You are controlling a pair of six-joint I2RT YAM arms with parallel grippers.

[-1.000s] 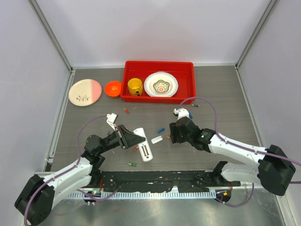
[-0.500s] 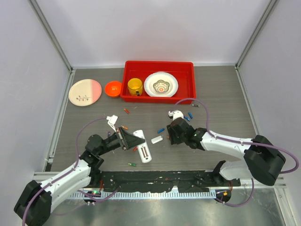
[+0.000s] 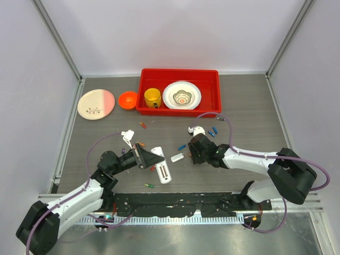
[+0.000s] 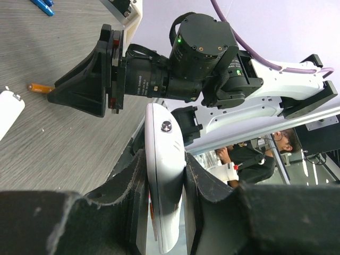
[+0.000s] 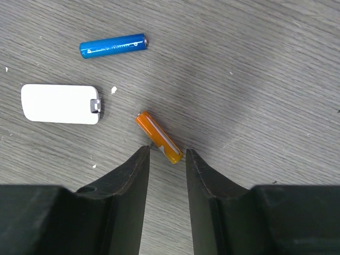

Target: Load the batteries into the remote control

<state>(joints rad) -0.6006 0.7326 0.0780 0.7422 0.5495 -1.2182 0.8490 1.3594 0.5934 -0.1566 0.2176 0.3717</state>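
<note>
Remote control (image 4: 164,127) pinched in left hand (image 4: 163,164), right hand (image 5: 166,151) narrowly parted, straddling end of orange battery (image 5: 158,135)

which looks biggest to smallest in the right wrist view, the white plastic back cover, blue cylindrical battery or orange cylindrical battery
1. white plastic back cover, clearly largest
2. blue cylindrical battery and orange cylindrical battery: look alike, so unranked

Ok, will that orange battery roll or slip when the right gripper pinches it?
Probably rolls: the orange battery is a smooth cylinder lying loose on the flat table. Only one end sits inside the right gripper, at a slant, so closing may swivel it. Its glossy casing looks slippery; likely rigid and light.
</note>
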